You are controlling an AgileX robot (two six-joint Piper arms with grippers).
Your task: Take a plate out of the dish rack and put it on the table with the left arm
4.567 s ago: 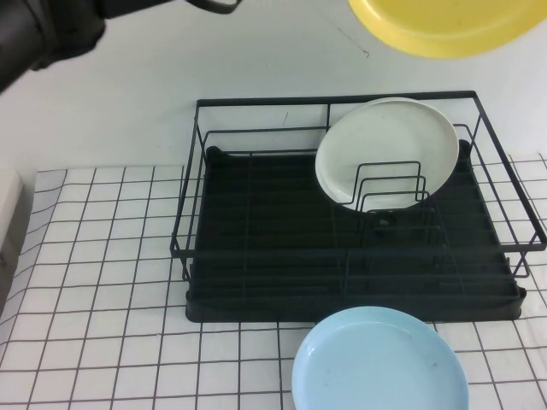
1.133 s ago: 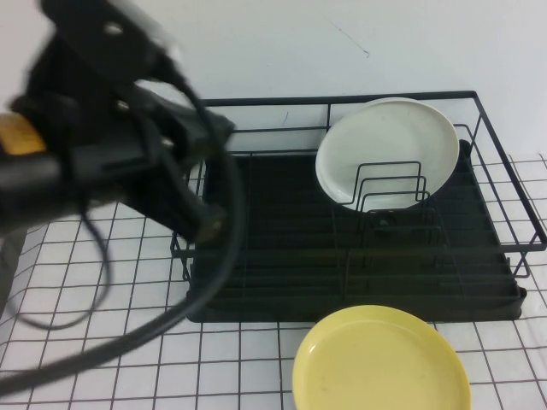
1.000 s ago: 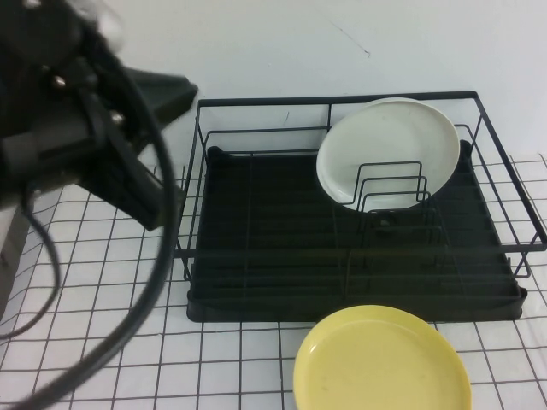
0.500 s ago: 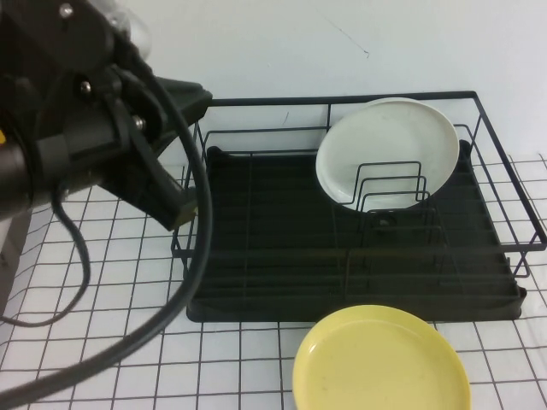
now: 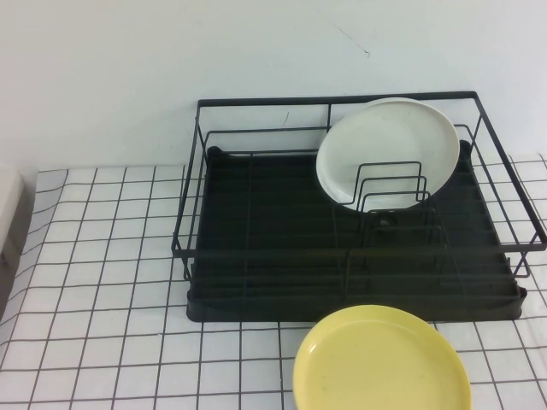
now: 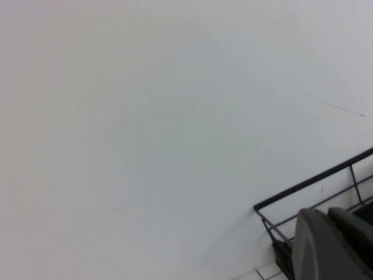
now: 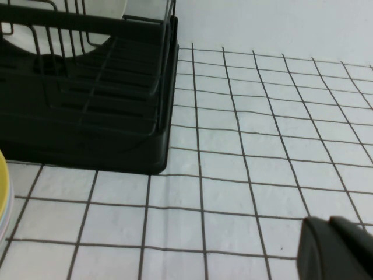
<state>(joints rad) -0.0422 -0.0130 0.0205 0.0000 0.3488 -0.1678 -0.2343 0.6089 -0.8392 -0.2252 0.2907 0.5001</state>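
Note:
The yellow plate [image 5: 382, 363] lies flat on the light blue plate on the grid-cloth table [image 5: 102, 256] just in front of the black dish rack [image 5: 197, 213], free of any gripper. Its edge shows in the right wrist view [image 7: 3, 192]. Neither arm shows in the high view. My left gripper [image 6: 326, 213] is shut and empty, held up facing the white wall near the rack's corner [image 6: 309, 181]. My right gripper [image 7: 328, 220] is shut and empty, low over the table beside the rack [image 7: 87, 134].
A white plate [image 5: 389, 145] stands upright in the wire dividers at the rack's back right. A white wall is behind the rack. A pale object [image 5: 7, 213] sits at the table's left edge.
The left arm, which filled the left of the high view, has pulled out of view. The yellow plate, earlier held high, lies on the light blue plate.

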